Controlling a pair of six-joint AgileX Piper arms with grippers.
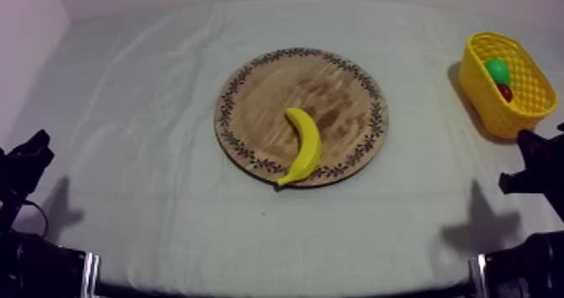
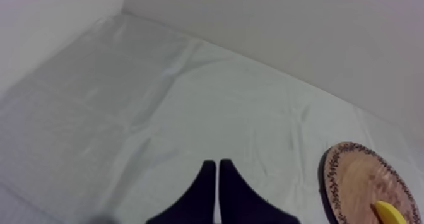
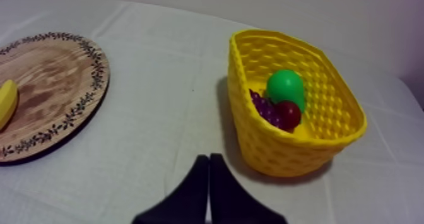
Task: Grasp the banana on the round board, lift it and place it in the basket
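The banana (image 1: pixel 304 146) lies on the wooden board (image 1: pixel 336 87) in the middle of the table (image 1: pixel 143 100). It rests on the board's nearer half, its curve bowed toward the right and its lower tip reaching the patterned rim at the near edge. It is well apart from both hands. The left hand (image 2: pixel 217 165) sits low at the table's left side, over bare cloth, with the board off to its right and one end of the banana seen on it. The right hand (image 3: pixel 209 157) sits low at the right side, just on the near side of the yellow basket (image 3: pixel 252 138). Each hand's two black fingers lie pressed together as a narrow wedge, clenched on nothing and clear of fruit, board and basket. The yellow basket stands at the far right of the table, well apart from the board, and already carries fruit (a green pear (image 3: pixel 286 86), a small red fruit (image 3: pixel 291 114) beside it, and a bunch of grapes (image 3: pixel 264 106) against the near wall). The banana lies untouched on the board.
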